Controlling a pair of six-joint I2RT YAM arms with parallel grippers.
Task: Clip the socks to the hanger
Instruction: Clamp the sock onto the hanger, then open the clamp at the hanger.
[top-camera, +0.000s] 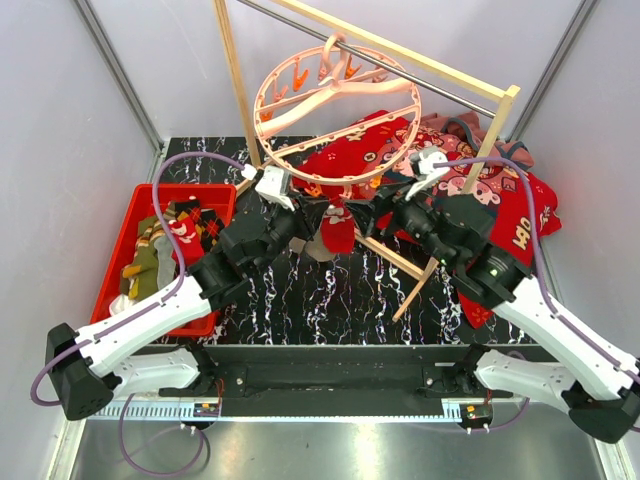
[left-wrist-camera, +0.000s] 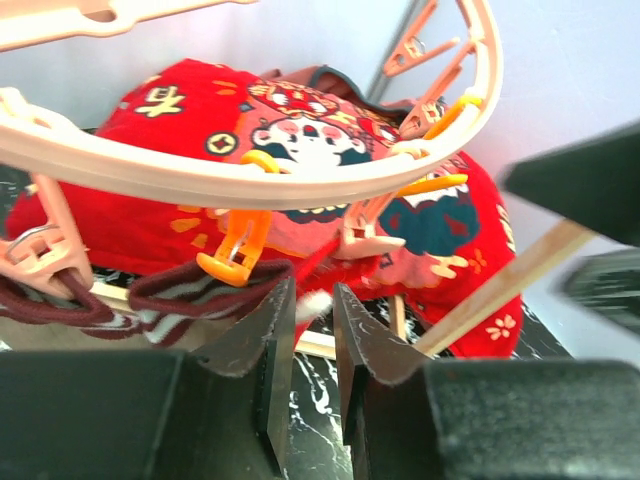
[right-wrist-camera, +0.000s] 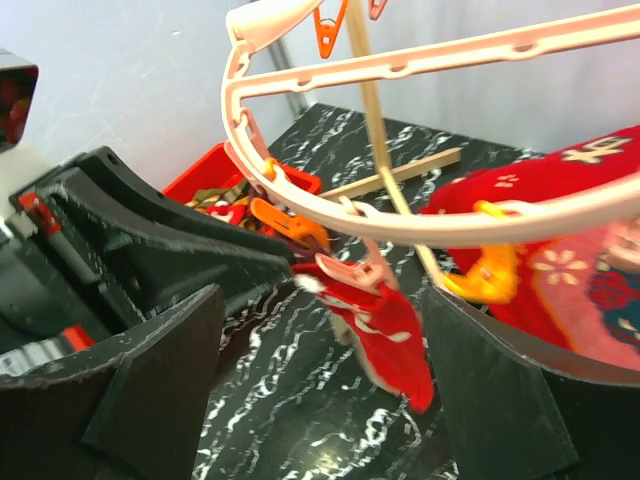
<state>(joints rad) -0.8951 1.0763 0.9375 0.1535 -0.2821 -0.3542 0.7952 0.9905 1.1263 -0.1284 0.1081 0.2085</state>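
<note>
Socks clipped count two. Spread wide, the right gripper flanks a red, white-patterned sock without touching, while the pink clip at its twelve o'clock and the left gripper's fingertips hold it on the round salmon-pink plastic ring hanger. Narrowly parted, the left gripper sits beneath, a maroon-striped sock at ten o'clock. Loose socks wait in a red plastic bin at nine o'clock, too jumbled to count.

Left end effector slightly parted, under hanger

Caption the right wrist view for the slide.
Right arm's open jaws flank a red patterned sock hanging from a clip on the salmon-pink ring hanger, above the black marbled table.
</note>
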